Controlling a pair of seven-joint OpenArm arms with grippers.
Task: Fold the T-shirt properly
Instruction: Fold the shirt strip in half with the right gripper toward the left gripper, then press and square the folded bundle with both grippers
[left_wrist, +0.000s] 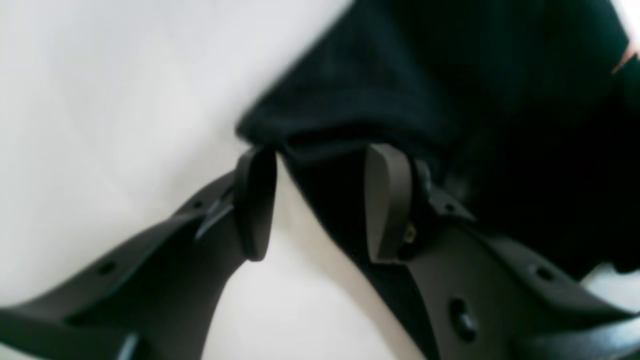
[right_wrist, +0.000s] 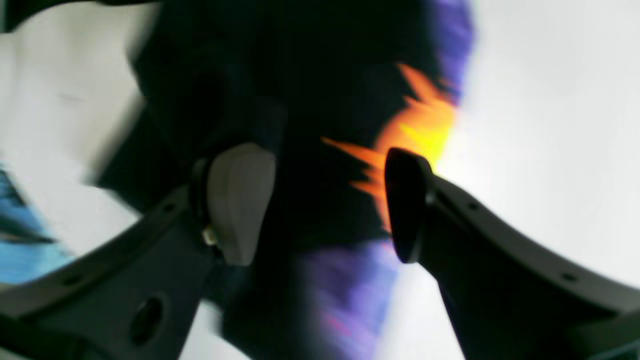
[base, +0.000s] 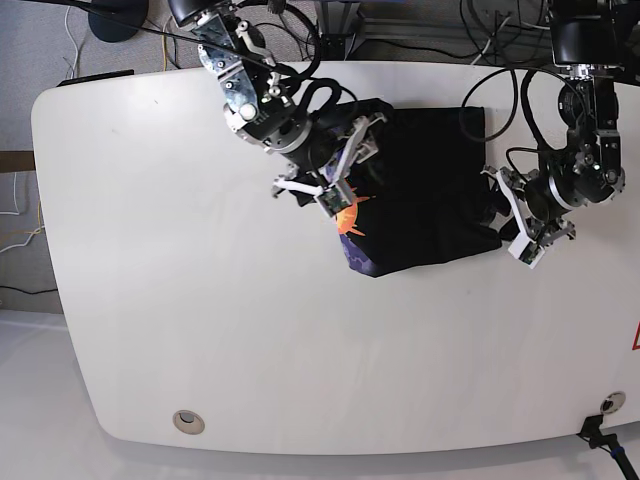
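Two sets of fingers flank the black T-shirt (base: 425, 190) on the white surface (base: 200, 300): at left, the right gripper (base: 345, 185) spread over its orange-and-purple print; at right, the left gripper (base: 505, 215) released, straddling its edge.

Two arms, both tools parted, posed at opposite sides of the T-shirt (base: 430, 190).

Right arm: reaches in from the bench's far edge; right tool (right_wrist: 325, 200) sits over the T-shirt's printed edge, fingers spread with dark cloth showing between them, no grip evident. Left arm: bent at the T-shirt's opposite side; left tool (left_wrist: 320, 200) at the cloth's corner, fingers apart, a fold of fabric lying below the tips.
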